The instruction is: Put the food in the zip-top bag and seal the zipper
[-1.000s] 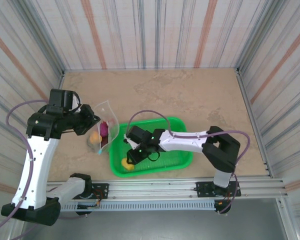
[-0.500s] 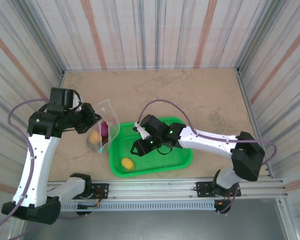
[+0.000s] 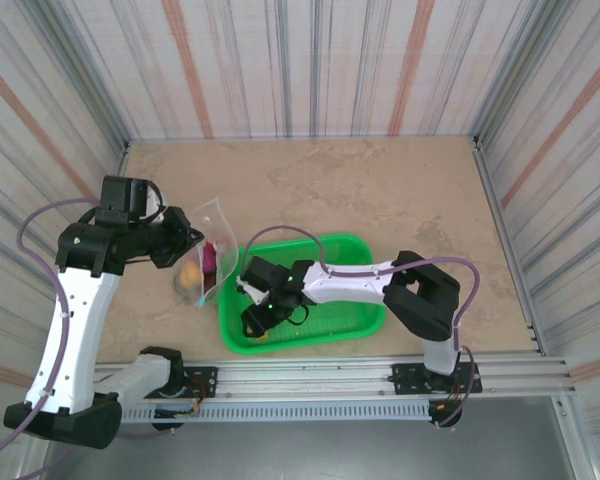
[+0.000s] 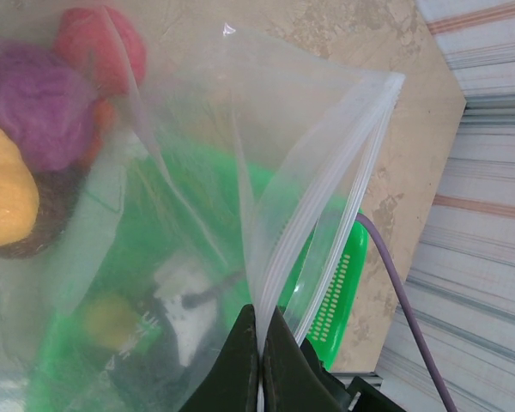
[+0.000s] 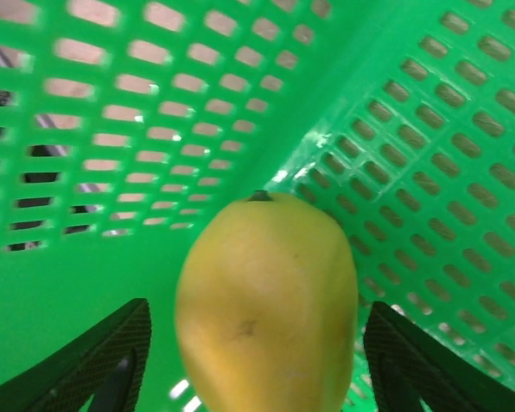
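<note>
Yellow toy fruit is flanked, with gaps either side, by the open right jaws inside the green basket. The clear bag is pinched at its zipper by the tightly closed left jaws; purple food is seen inside.

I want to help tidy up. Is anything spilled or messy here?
Nothing stands out. The zip-top bag is pinched at its mouth edge by the left gripper, with toy food inside. One yellow fruit lies in the green basket's corner, with the right gripper open around it.
</note>
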Controlling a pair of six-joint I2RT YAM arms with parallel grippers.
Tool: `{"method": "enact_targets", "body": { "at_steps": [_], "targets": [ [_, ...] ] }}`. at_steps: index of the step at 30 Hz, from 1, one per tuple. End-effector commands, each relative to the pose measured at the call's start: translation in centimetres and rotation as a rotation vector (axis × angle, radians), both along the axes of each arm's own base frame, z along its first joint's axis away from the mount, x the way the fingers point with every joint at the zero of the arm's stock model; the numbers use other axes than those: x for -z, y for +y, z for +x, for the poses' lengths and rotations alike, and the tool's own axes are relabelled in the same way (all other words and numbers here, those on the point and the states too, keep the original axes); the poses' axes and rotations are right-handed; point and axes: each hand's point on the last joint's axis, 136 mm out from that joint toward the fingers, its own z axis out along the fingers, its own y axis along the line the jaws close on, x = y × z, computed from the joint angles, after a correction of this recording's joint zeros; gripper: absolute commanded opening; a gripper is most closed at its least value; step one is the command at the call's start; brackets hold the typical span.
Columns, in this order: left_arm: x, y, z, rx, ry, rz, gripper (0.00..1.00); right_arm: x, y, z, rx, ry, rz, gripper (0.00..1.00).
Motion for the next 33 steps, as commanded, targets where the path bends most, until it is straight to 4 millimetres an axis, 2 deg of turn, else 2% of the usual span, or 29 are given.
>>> {"method": "enact_targets", "body": {
  "at_steps": [1, 4, 6, 9, 14, 17, 19, 22, 27, 30, 33],
  "targets": [
    [0.5, 0.0, -0.4, 0.011, 0.02, 0.0, 0.0, 1.9, -1.0, 0.0, -0.014, 0.006, -0.058, 0.6],
    [0.6, 0.1, -0.4, 0.009, 0.021, 0.003, 0.0, 2.3, -1.0, -0.1, -0.014, 0.01, -0.067, 0.52],
    [0.7, 0.0, -0.4, 0.01, 0.021, 0.002, 0.0, 1.9, -1.0, 0.2, -0.008, 0.002, -0.056, 0.46],
    [0.5, 0.0, -0.2, 0.012, 0.018, 0.001, 0.0, 0.2, -1.1, 1.2, 0.016, -0.02, -0.021, 0.38],
    [0.2, 0.0, 0.1, 0.007, 0.012, 0.003, 0.0, -3.8, -3.1, 3.4, 0.101, -0.069, 0.031, 0.37],
    [0.1, -0.1, 0.3, 0.006, 0.01, -0.006, 0.0, -6.9, -5.0, 4.7, 0.161, -0.111, 0.071, 0.37],
    [0.1, -0.2, 0.5, 0.005, 0.011, -0.014, 0.0, -9.9, -6.1, 5.7, 0.203, -0.144, 0.127, 0.37],
    [0.0, -0.4, 0.7, 0.007, 0.008, -0.021, 0.0, -14.6, -6.7, 6.7, 0.225, -0.202, 0.224, 0.36],
    [-0.2, -0.7, 1.0, 0.015, 0.002, -0.033, 0.0, -22.8, -5.1, 7.3, 0.183, -0.291, 0.42, 0.37],
    [-0.3, -0.8, 0.9, 0.02, 0.0, -0.04, 0.0, -25.9, -3.4, 8.0, 0.175, -0.309, 0.493, 0.37],
    [-0.4, -0.7, 0.7, 0.023, -0.002, -0.033, 0.0, -27.7, -1.3, 8.4, 0.152, -0.305, 0.551, 0.38]
  ]
}}
